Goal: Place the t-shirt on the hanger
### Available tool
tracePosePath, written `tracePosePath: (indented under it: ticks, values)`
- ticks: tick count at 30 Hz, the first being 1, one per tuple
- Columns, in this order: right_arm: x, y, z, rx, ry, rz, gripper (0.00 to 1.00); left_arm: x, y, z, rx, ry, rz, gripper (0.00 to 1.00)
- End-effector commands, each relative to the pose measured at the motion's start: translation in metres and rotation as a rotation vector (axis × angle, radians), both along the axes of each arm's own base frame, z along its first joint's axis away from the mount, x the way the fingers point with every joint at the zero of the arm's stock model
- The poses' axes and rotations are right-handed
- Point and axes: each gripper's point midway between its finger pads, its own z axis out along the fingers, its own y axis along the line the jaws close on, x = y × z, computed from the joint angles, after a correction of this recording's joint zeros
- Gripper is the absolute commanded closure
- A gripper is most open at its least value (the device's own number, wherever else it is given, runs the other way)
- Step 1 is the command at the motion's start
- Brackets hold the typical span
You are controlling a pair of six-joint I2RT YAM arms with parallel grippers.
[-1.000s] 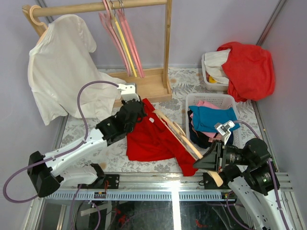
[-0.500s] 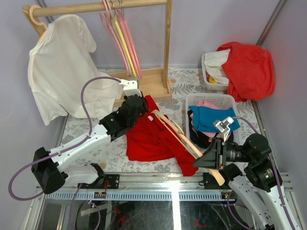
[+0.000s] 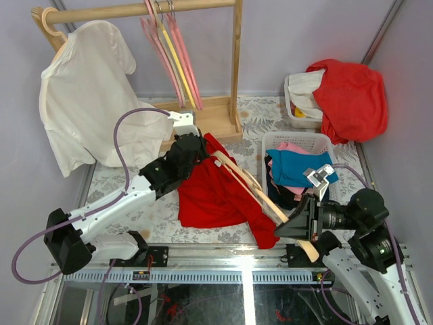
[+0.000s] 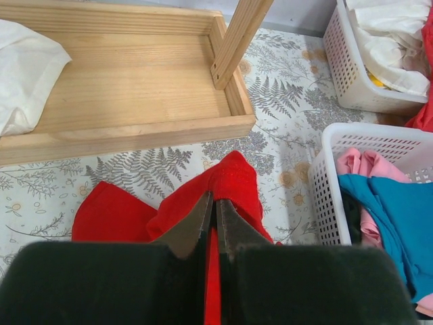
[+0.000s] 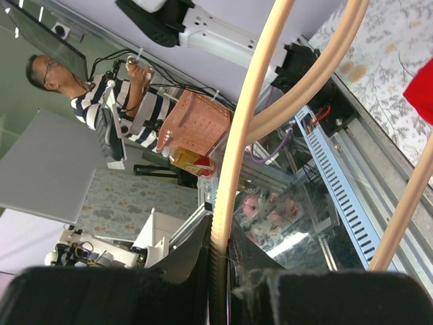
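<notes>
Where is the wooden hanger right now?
In the top view, the hanger slants right of centre, across the red t-shirt and beside the white basket, its near end pinched in the right hand.

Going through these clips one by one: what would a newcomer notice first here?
The bright red t-shirt lies crumpled in the middle of the table, one fold pinched in the left gripper. The pale wooden hanger slants across its right side, its near end clamped in the right gripper near the front edge. Behind left, a white t-shirt hangs from the wooden rack.
</notes>
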Motion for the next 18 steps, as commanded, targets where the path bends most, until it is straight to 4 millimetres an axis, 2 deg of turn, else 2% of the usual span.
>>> tracePosePath:
  ticks: [1, 7, 10, 12, 18]
  values:
    - [-0.011, 0.001, -0.021, -0.023, 0.209, 0.076, 1.0, 0.005, -0.001, 0.042, -0.072, -0.088, 0.003, 1.0]
    - [0.003, 0.007, -0.043, -0.049, 0.233, 0.063, 1.0, 0.004, -0.002, 0.048, -0.081, -0.091, -0.009, 1.0]
    - [0.007, 0.008, -0.048, -0.057, 0.236, 0.05, 1.0, 0.002, -0.003, 0.049, -0.085, -0.091, -0.017, 1.0]
    - [0.008, 0.008, -0.044, -0.051, 0.222, 0.048, 1.0, 0.002, -0.003, 0.05, -0.085, -0.091, -0.023, 1.0]
    - [0.005, 0.005, -0.015, -0.051, 0.127, 0.043, 1.0, 0.001, -0.003, 0.042, -0.068, -0.074, -0.022, 1.0]
